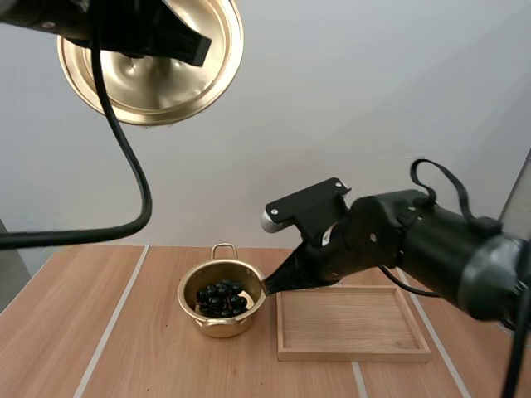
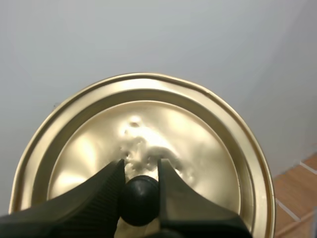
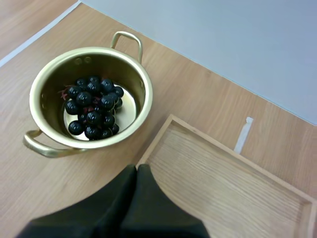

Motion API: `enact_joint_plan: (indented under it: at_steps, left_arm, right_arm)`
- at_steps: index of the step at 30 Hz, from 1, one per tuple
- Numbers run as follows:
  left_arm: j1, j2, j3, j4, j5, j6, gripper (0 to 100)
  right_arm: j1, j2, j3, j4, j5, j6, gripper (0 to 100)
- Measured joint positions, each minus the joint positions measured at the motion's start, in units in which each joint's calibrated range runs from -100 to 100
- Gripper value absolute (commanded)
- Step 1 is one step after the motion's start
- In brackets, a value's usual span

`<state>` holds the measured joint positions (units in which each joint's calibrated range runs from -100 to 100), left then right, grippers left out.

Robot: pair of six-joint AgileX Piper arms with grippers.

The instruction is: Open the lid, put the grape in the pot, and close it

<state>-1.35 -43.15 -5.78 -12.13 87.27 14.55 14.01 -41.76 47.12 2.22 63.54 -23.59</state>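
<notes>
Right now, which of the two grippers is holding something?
The left gripper: it pinches the black knob of the lid. The right gripper lies shut on nothing, near the pot.

The grapes (image 1: pixel 221 298) lie in the pot (image 1: pixel 236 321), which stands on the table (image 1: pixel 99 332) just left of the tray (image 1: pixel 353 319). The lid (image 1: pixel 158 83) hangs high above the table, left of the pot, held by the left gripper (image 2: pixel 139 166). The right gripper (image 1: pixel 267 286) is to the right of both.
</notes>
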Motion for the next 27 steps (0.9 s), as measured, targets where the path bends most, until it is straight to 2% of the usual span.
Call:
enact_joint_plan:
  at_steps: [9, 17, 23, 27]
  left_arm:
    - [0.0, 6.96, 10.22, -0.36, -0.61, 3.19, 0]
    - [0.0, 13.64, 21.84, -4.93, -2.65, 9.66, 0]
    - [0.0, 22.04, 28.0, -6.26, -2.98, 13.86, 0]
    - [0.0, 27.58, 30.61, -9.32, -3.1, 16.72, 0]
  right_arm:
    - [-0.96, -21.83, 2.68, -0.11, 13.83, 0.0, 0]
    - [-2.17, -29.79, 2.68, -0.11, 22.23, 0.0, 0]
    - [-2.44, -32.63, 2.68, -0.11, 23.55, 0.0, 0]
    - [-2.44, -32.63, 2.68, -0.11, 24.01, 0.0, 0]
